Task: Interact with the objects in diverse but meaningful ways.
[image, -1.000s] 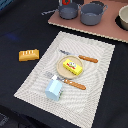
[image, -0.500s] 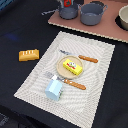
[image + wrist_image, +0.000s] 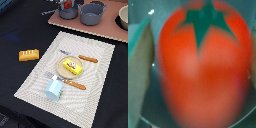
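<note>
A small red tomato-like food with a green star stem [image 3: 203,65] fills the wrist view, blurred and very close, with a finger [image 3: 138,75] against its side. In the exterior view my gripper [image 3: 65,4] is at the far edge over a grey pot [image 3: 70,13], and the red food [image 3: 66,5] shows at its tip. A second grey two-handled pot [image 3: 93,14] stands beside it. The yellow butter block [image 3: 73,66] lies on the round tan plate [image 3: 63,72]. The pale blue carton [image 3: 54,89] stands on the placemat's near side. The orange-yellow bread loaf [image 3: 29,54] lies on the dark table.
A striped placemat [image 3: 100,75] holds the plate and two wooden-handled pieces of cutlery [image 3: 76,84] [image 3: 88,59]. A pink mat [image 3: 107,31] at the back bears the pots. A white bowl [image 3: 123,17] stands at the exterior view's far right.
</note>
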